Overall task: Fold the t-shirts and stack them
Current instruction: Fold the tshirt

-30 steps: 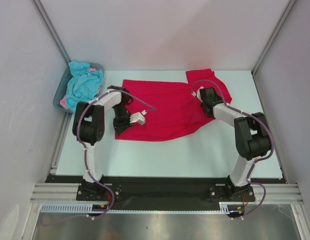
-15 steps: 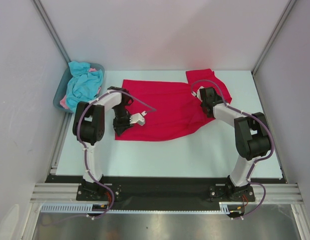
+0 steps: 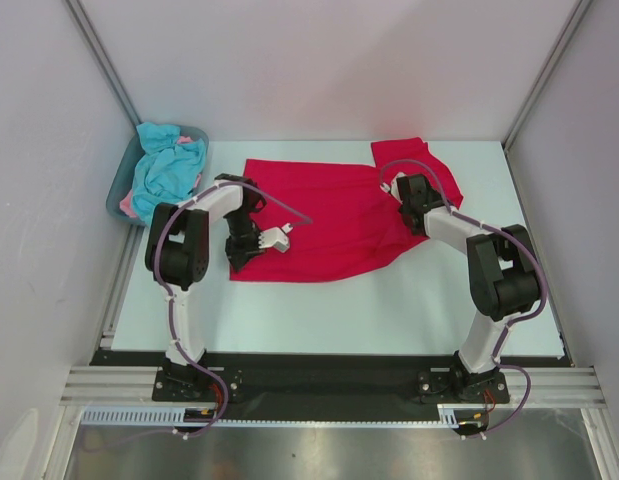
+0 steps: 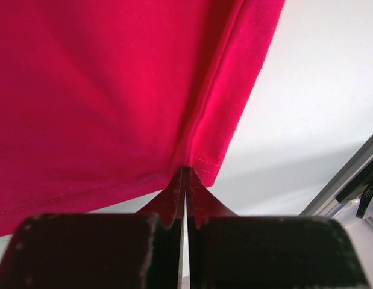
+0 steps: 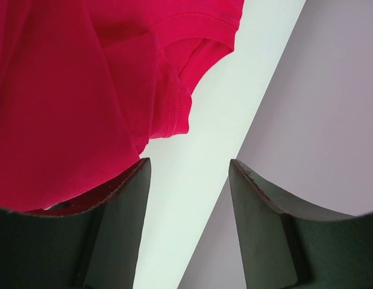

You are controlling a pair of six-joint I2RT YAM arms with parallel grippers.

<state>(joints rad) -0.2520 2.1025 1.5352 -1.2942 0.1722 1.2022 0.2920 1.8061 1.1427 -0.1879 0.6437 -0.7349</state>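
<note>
A crimson red t-shirt point(image 3: 329, 215) lies spread across the white table, one sleeve reaching the back right. My left gripper point(image 3: 237, 266) sits at the shirt's near-left corner. In the left wrist view that gripper point(image 4: 186, 171) is shut, its tips pinching the hemmed corner of the red cloth point(image 4: 102, 90). My right gripper point(image 3: 407, 187) hovers over the shirt's right side by the sleeve. Its jaws point(image 5: 189, 161) stand open with only table between them, and the red sleeve point(image 5: 174, 90) lies just ahead and to the left. Turquoise point(image 3: 169, 165) and pink point(image 3: 129, 206) t-shirts sit bunched in the tub.
A grey-blue plastic tub point(image 3: 115, 192) stands at the back left corner of the table, against the left wall. Grey walls close in the left, back and right sides. White table surface point(image 3: 389, 300) lies between the shirt and the arm bases.
My left gripper has closed onto the shirt's near-left corner. Neither arm has shifted noticeably, and the right gripper stays open.
</note>
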